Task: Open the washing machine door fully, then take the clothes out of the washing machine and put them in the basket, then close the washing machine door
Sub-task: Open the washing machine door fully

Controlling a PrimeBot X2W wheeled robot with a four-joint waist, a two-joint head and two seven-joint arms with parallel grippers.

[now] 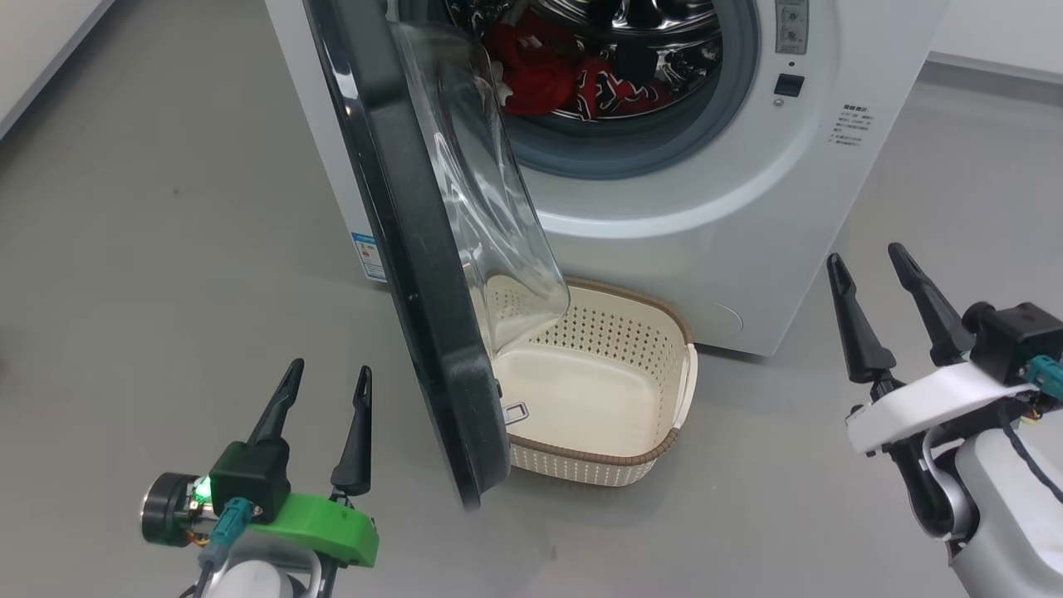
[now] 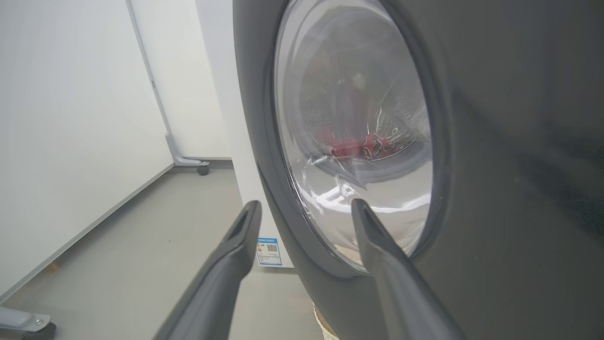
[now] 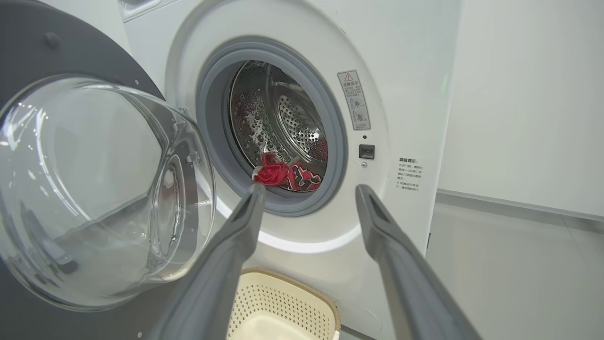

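Note:
The white washing machine (image 1: pixel 714 224) stands ahead with its round black door (image 1: pixel 399 249) swung out, edge-on to me, the clear glass bowl (image 1: pixel 490 191) bulging to the right. Red clothes (image 1: pixel 573 75) lie in the steel drum; the same clothes (image 3: pixel 288 175) show past the grey seal. The cream basket (image 1: pixel 664 453) sits on the floor below the opening, partly behind the door. My left gripper (image 1: pixel 329 374) is open, left of the door's outer face (image 2: pixel 495 165). My right gripper (image 1: pixel 865 259) is open and empty, right of the basket, facing the drum.
Grey floor (image 1: pixel 166 208) spreads to the left and right of the machine. A white wall panel on a wheeled foot (image 2: pixel 191 163) stands at the left. A white wall (image 3: pixel 528 94) runs behind the machine at the right.

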